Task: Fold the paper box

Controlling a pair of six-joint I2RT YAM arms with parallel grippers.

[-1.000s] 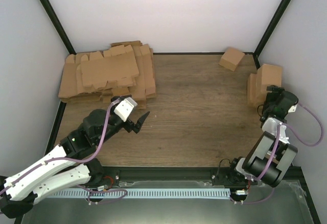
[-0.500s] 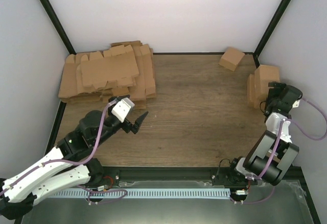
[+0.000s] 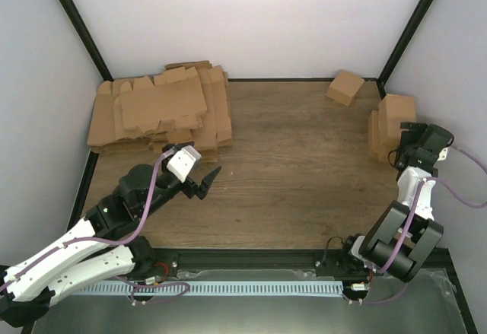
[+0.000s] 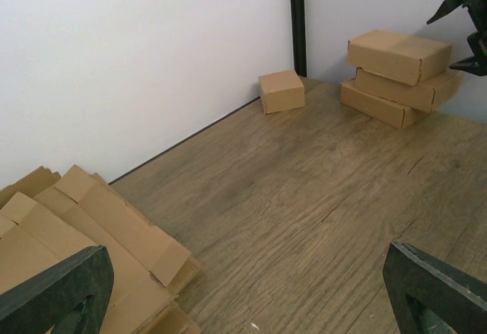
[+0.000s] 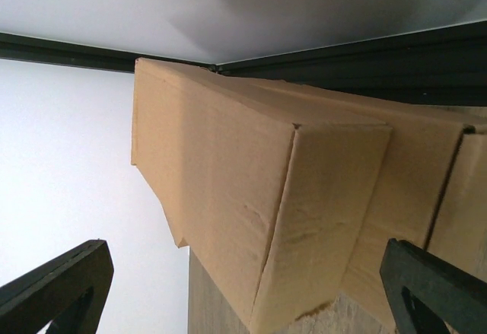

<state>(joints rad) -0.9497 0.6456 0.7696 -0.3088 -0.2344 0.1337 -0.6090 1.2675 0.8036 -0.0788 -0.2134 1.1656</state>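
The paper box (image 3: 401, 110), folded into a shallow brown box, lies on top of a stack of like boxes at the table's right edge. In the left wrist view the paper box (image 4: 399, 54) is the highest of three. My right gripper (image 3: 402, 145) hovers just in front of the stack, open and holding nothing. Its wrist view is filled by the paper box (image 5: 228, 189), with the right gripper (image 5: 243, 292) spread wide to either side. My left gripper (image 3: 207, 182) is open over bare wood near the left pile, and the left gripper (image 4: 243, 296) is empty.
A pile of flat brown blanks (image 3: 160, 113) covers the back left; its corner (image 4: 76, 235) shows in the left wrist view. A small cube-like box (image 3: 345, 87) sits at the back right by the black frame post. The lower stacked boxes (image 5: 415, 197) rest against the right wall.
My right gripper has shifted a little toward the right wall and the back, staying open beside the stack. The left arm has barely moved.
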